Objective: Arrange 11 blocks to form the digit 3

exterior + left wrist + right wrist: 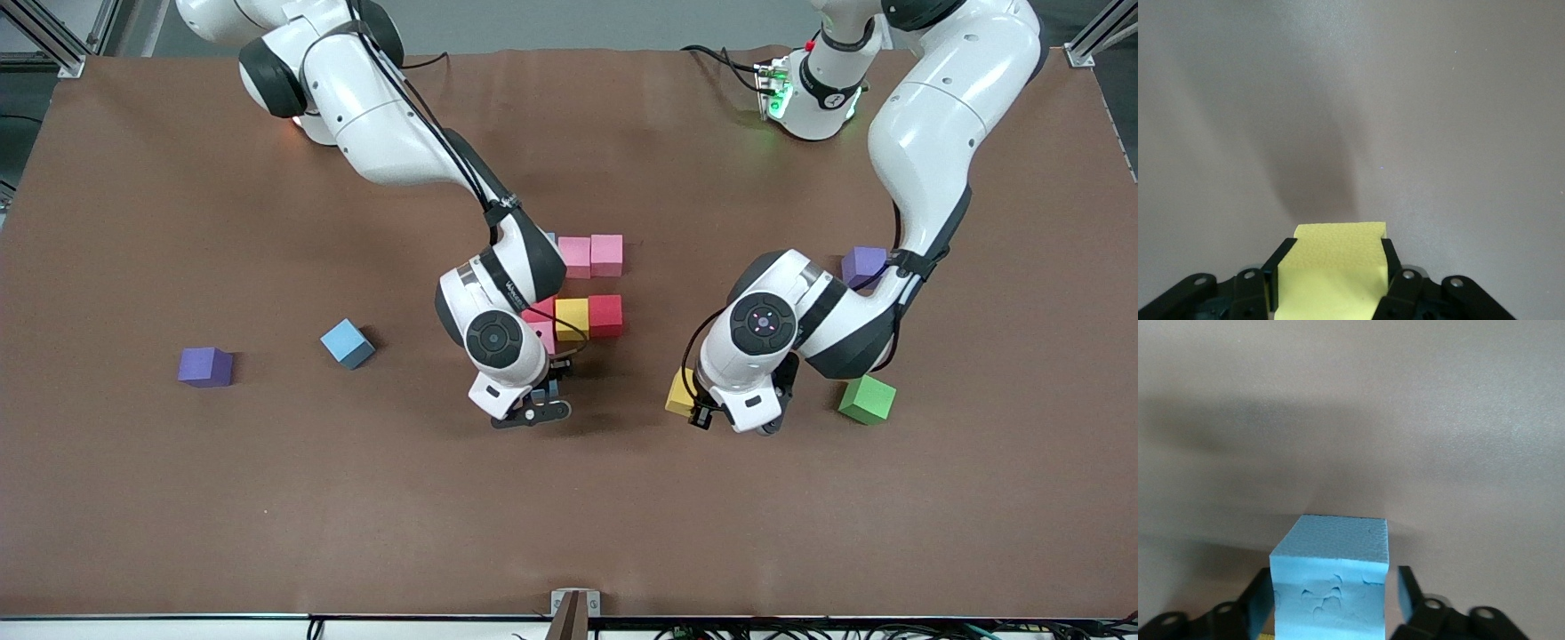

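Brown tabletop, two arms at work, a half-built block figure between them.

Right gripper: fingers spread a little off the sides of a blue cube that sits between them, low at the figure's camera-side end; whether that cube rests on the mat cannot be told. Left gripper: fingers clamped on a yellow cube, well above bare mat toward the left arm's end. Figure so far: pink cubes, a yellow block, a red block, partly hidden by the right arm. Loose: a blue block, a green block, two purple cubes. Good practice, as judged: lift the right gripper straight up so no cube is dragged, then bring yellow in square and touching. Surface: plain brown mat, lightly creased; metal framing at corners.
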